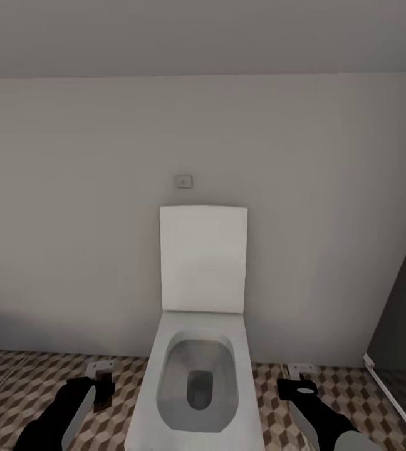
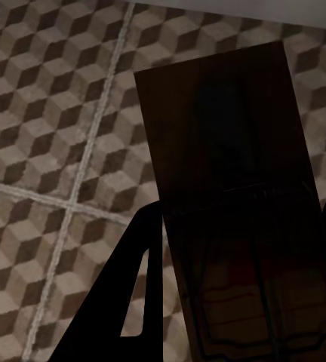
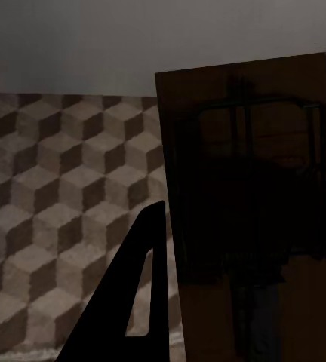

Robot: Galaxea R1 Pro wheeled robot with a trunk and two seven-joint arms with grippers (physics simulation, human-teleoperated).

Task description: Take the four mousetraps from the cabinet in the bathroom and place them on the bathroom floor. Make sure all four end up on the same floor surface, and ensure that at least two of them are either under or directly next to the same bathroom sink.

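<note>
I'm facing the toilet (image 1: 197,376), arms low either side of it over the bathroom floor (image 1: 27,382). Left gripper (image 2: 235,302) pinches one mousetrap (image 2: 231,188), right gripper (image 3: 242,294) another mousetrap (image 3: 246,173), boards flat for setting down. Sink not here, so I judge I'm mid-carry.

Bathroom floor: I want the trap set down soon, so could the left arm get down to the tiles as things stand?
Probably yes. The left gripper is shut on a mousetrap, and bare bathroom floor lies beyond it. The toilet stands beside that arm, not under it.
</note>
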